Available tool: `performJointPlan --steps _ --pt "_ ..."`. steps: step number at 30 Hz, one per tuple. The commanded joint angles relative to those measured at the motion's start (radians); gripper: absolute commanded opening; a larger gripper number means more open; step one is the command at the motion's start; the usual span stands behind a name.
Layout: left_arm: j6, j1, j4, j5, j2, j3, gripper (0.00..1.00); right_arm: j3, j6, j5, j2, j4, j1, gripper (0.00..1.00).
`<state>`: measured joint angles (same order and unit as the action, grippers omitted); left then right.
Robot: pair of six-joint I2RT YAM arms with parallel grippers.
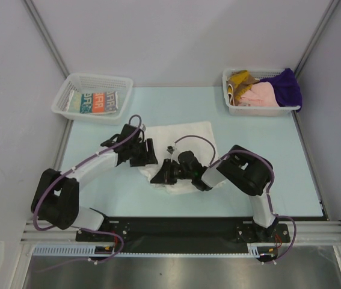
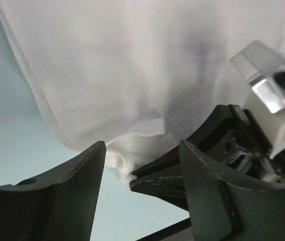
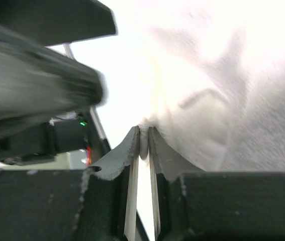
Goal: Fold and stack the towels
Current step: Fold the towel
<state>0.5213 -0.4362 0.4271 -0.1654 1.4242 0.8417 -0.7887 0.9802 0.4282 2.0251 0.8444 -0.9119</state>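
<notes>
A black mounting rail [image 1: 182,227] runs along the near edge of the table [image 1: 278,174], with both arm bases bolted to it. From there the left arm [image 1: 56,201] bends up and reaches in toward the middle, and the right arm [image 1: 248,171] folds back and reaches leftward, so the two grippers are close together over the light blue surface.

The right gripper [image 1: 161,176] sits at the near edge of the white towel [image 1: 185,135]. Its wrist view shows the two fingers nearly together, with only a thin slit between them, pinching a fold of the white cloth at their tips. The left gripper [image 1: 144,154] is just beyond and to the left of it, at the towel's left side. Its fingers stand well apart with nothing between them. In its wrist view the towel's rumpled hem lies on the table past the gap, touching neither finger.

The white towel is spread near the centre of the table, partly bunched where the right gripper grips it and flatter toward the far side.

At the far left corner, a white mesh basket [image 1: 74,84] holds a folded orange-teal-white print towel [image 1: 98,102], lying flat. At the far right corner, a second mesh basket [image 1: 260,111] holds loose towels: a mustard towel [image 1: 239,78] at its left, a pink towel [image 1: 259,95] in the middle, and a purple towel [image 1: 285,84] draped over its right rim.
</notes>
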Motion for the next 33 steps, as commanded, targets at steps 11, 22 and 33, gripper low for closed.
performJointPlan --steps 11,22,33 --pt "0.071 0.005 0.084 0.103 -0.303 -0.133 0.56 0.0 0.123 0.058 0.049 0.188 0.004 0.11" --pt "0.171 0.017 -0.019 0.034 -0.375 -0.32 0.37 0.045 0.19 0.058 0.07 0.288 0.022 0.15" --pt "0.178 0.017 -0.137 -0.012 -0.263 -0.348 0.17 0.068 0.259 0.072 0.09 0.389 0.03 0.24"
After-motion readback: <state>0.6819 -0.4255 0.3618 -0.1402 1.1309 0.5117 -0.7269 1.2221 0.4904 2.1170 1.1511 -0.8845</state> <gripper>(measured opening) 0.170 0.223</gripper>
